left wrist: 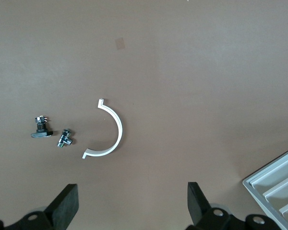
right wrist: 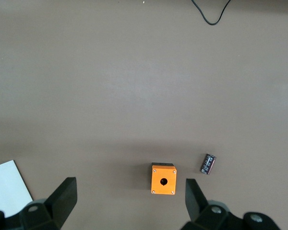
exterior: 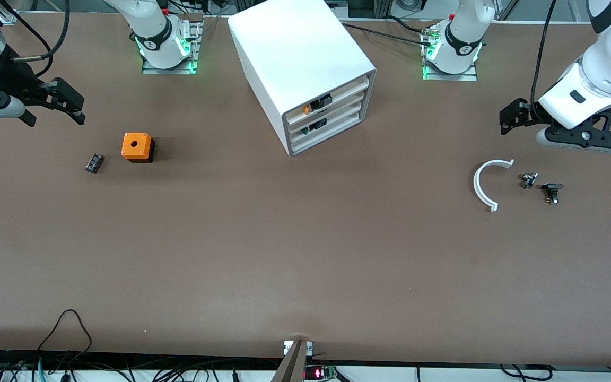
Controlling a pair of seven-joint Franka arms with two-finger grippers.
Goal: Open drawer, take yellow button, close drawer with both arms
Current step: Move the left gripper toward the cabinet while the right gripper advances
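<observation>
The white cabinet (exterior: 300,58) stands at the middle of the table near the arm bases. Its top drawer (exterior: 340,94) is shut. The button's orange cap (exterior: 307,109) shows at the drawer's front. My left gripper (exterior: 512,119) is open and empty, up in the air over the table toward the left arm's end, above a white arc. In the left wrist view the gripper (left wrist: 132,201) holds nothing between its fingers (left wrist: 65,206). My right gripper (exterior: 53,109) is open and empty over the right arm's end. It also shows in the right wrist view (right wrist: 129,201).
An orange cube with a hole (exterior: 137,147) (right wrist: 163,179) and a small black component (exterior: 94,163) (right wrist: 208,164) lie toward the right arm's end. A white arc (exterior: 488,183) (left wrist: 108,129) and two small metal parts (exterior: 529,180) (exterior: 552,192) lie toward the left arm's end.
</observation>
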